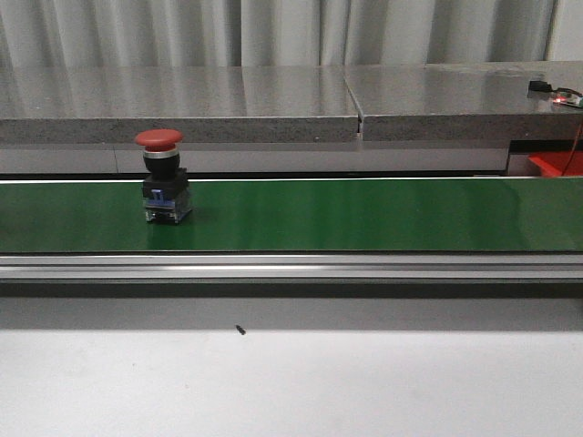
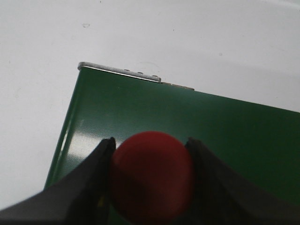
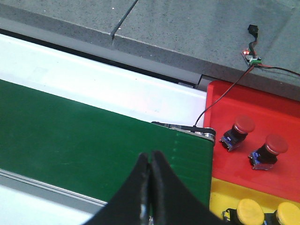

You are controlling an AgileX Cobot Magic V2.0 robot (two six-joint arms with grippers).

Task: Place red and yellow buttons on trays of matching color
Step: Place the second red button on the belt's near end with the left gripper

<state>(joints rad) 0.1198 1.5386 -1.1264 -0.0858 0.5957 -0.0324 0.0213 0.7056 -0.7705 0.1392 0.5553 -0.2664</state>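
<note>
A red button (image 1: 161, 177) with a black and blue base stands upright on the green belt (image 1: 364, 214), towards its left. Neither gripper shows in the front view. In the left wrist view my left gripper (image 2: 151, 141) is shut on another red button (image 2: 152, 176), blurred and close, over the belt's end (image 2: 122, 108). My right gripper (image 3: 151, 155) is shut and empty over the belt's other end. Beside it lie the red tray (image 3: 281, 110) holding two red buttons (image 3: 241, 127) (image 3: 272, 146) and the yellow tray (image 3: 225, 194) holding two yellow buttons (image 3: 249, 211) (image 3: 287, 214).
A grey stone ledge (image 1: 273, 100) runs behind the belt. A small circuit board with wires (image 3: 253, 58) lies on it near the red tray. An aluminium rail (image 1: 291, 266) borders the belt's front. White tabletop (image 1: 291, 382) lies in front.
</note>
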